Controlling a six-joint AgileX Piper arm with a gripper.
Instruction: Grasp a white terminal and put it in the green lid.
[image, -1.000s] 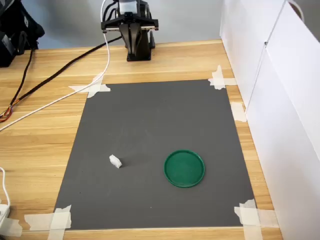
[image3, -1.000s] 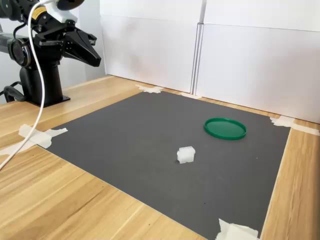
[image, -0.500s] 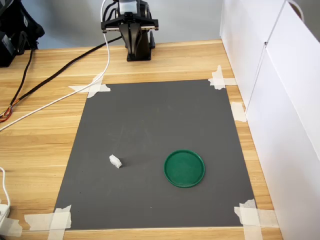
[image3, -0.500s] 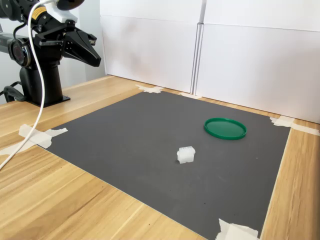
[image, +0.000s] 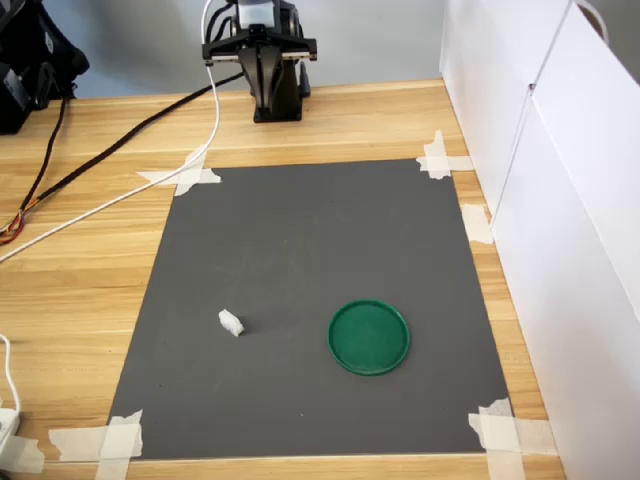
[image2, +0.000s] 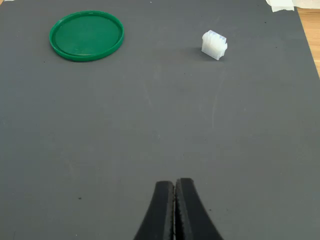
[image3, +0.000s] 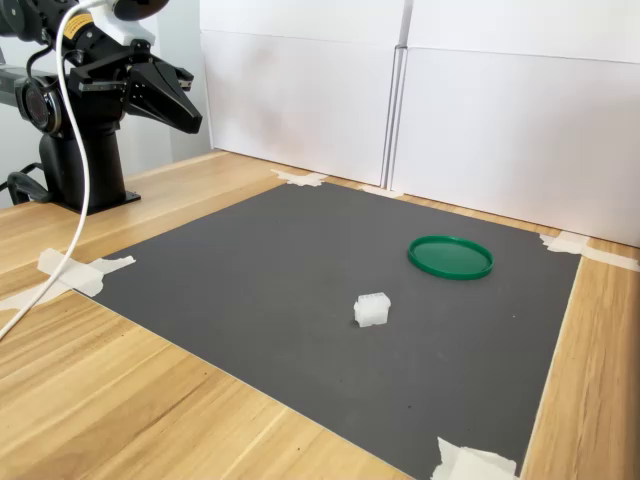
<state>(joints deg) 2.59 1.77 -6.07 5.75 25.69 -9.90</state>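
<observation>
The white terminal lies alone on the dark grey mat, a small ridged block. The green lid rests flat on the same mat, a hand's width to the right of the terminal in the first exterior view, and nothing lies in it. My gripper is shut with nothing between its black fingers. It hangs high above the table near the arm's base, well short of both objects.
White panels wall off the right side in the first exterior view. White tape strips hold the mat's corners. A white cable and black cables run over the wooden table at the first exterior view's left.
</observation>
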